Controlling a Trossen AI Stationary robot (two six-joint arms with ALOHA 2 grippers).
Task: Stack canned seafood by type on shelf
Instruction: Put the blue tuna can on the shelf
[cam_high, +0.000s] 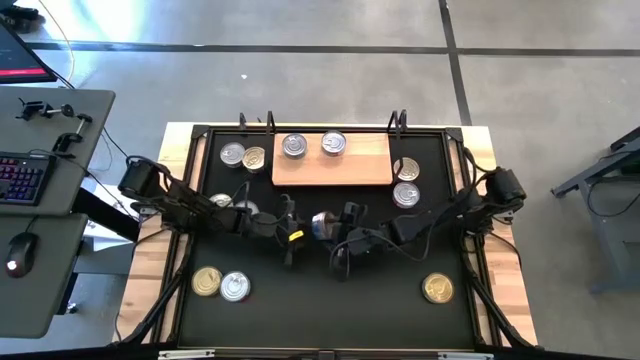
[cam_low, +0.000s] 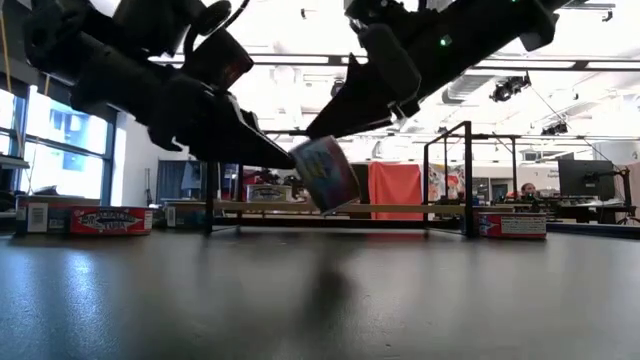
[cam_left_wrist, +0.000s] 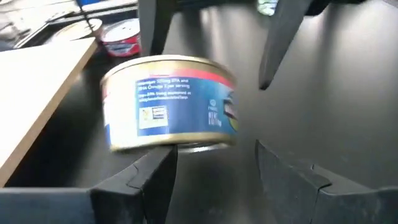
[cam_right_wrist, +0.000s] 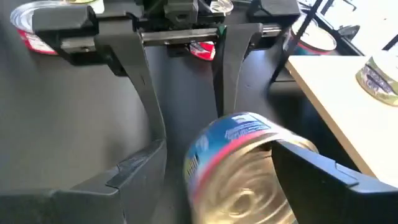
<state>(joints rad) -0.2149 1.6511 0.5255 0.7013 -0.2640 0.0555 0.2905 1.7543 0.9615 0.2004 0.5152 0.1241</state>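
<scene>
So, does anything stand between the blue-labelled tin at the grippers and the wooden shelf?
Nothing visible. The blue-labelled round tin hangs tilted between left gripper and right gripper; only bare black mat separates it from the pale wooden shelf, whose two silver-lidded tins sit toward its far edge.
</scene>
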